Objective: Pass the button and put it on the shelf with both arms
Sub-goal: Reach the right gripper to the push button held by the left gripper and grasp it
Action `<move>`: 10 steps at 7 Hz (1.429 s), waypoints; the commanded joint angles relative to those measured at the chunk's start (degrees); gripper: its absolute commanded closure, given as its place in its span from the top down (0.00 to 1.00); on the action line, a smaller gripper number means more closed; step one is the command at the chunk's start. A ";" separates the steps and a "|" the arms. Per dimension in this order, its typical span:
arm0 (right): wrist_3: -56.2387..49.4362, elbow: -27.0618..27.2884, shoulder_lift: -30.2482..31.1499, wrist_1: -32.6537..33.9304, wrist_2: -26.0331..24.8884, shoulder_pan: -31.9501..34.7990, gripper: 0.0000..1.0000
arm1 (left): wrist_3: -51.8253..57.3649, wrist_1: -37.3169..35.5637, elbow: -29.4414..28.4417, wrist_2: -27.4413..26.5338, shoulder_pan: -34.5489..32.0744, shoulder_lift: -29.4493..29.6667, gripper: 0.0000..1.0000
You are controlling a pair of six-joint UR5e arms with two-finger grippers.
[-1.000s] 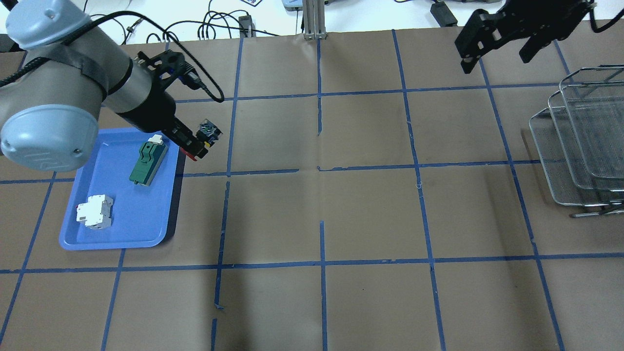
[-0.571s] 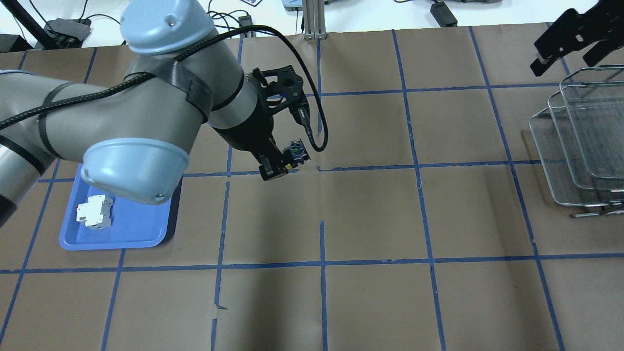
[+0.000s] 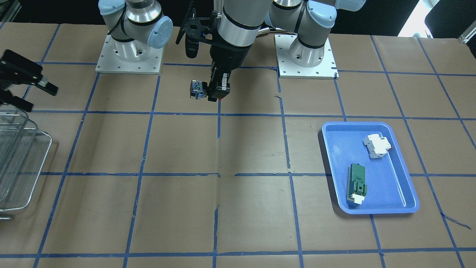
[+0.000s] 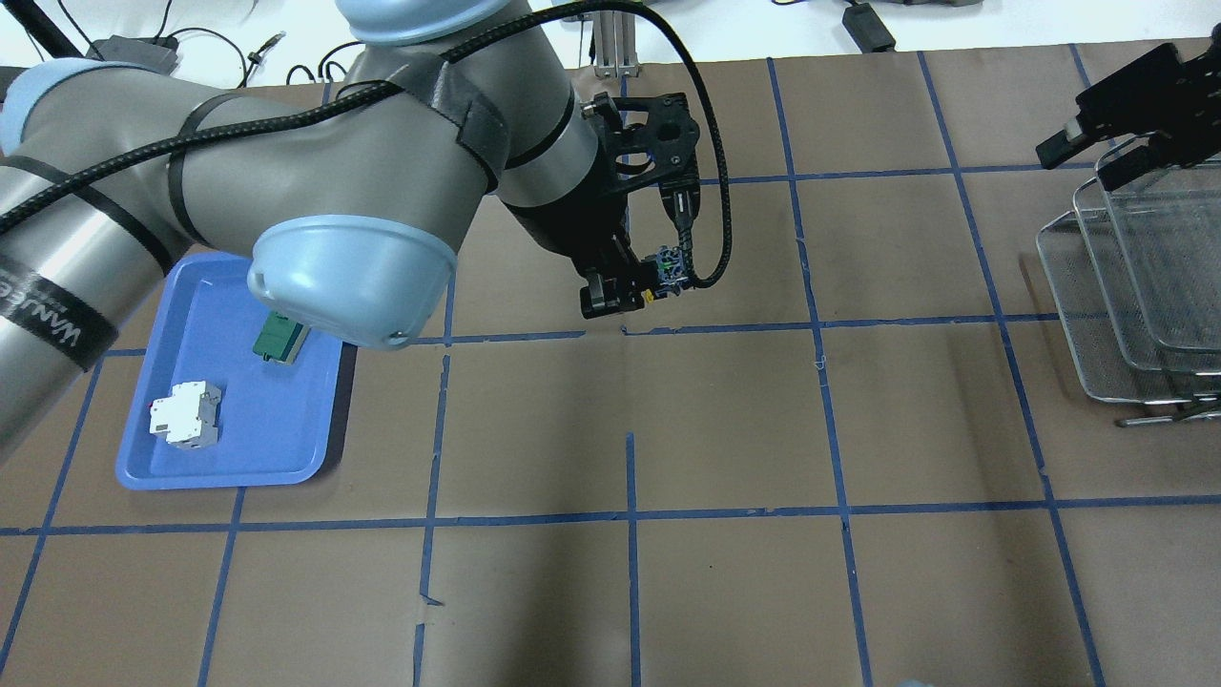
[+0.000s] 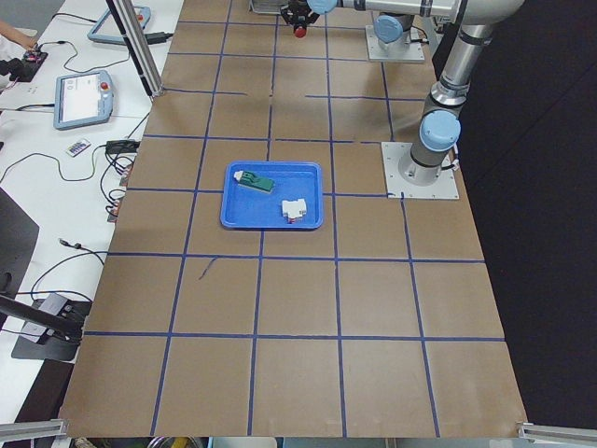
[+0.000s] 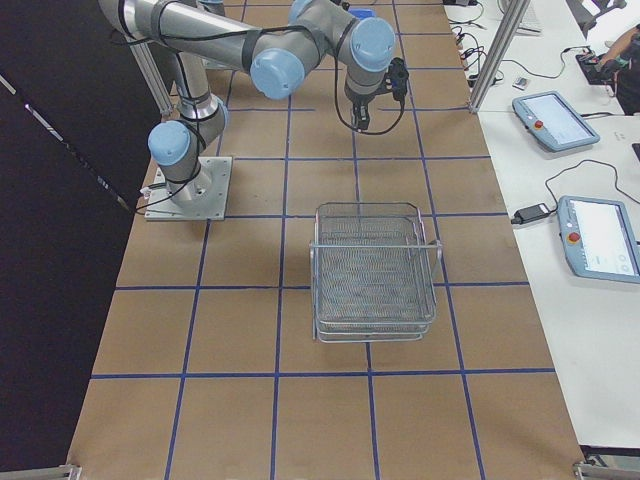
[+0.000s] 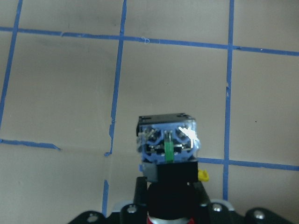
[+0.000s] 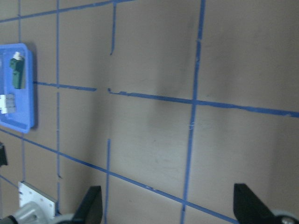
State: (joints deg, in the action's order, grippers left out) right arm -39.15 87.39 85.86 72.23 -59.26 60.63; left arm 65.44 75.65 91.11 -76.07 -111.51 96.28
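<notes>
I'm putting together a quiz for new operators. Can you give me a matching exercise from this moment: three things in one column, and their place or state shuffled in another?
Things:
1. button
2. white breaker
3. right gripper

Place or state:
A. open, holding nothing
B. lying in the blue tray
C. clamped in the left gripper

Pairs: 1-C; 2-B; 3-A

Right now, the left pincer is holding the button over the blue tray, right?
No. The left pincer holds the button over the brown table near its middle, not over the tray, which lies off to the side. The overhead view shows it.
</notes>
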 commanded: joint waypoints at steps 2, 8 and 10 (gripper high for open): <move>-0.05 7.95 0.80 -5.25 11.88 4.90 1.00 | -0.48 -0.24 -0.58 -0.40 -0.90 1.10 0.00; 0.39 16.84 0.45 -5.00 31.56 17.92 1.00 | -6.72 -0.67 -0.67 2.06 -1.34 0.31 0.00; 0.47 16.76 0.19 -4.56 31.75 18.82 1.00 | -6.90 -0.67 -0.67 2.06 -1.34 0.14 0.00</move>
State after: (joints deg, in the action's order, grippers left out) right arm -38.67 104.16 86.31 67.38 -27.94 78.90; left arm 58.82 74.97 90.45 -74.03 -112.85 96.54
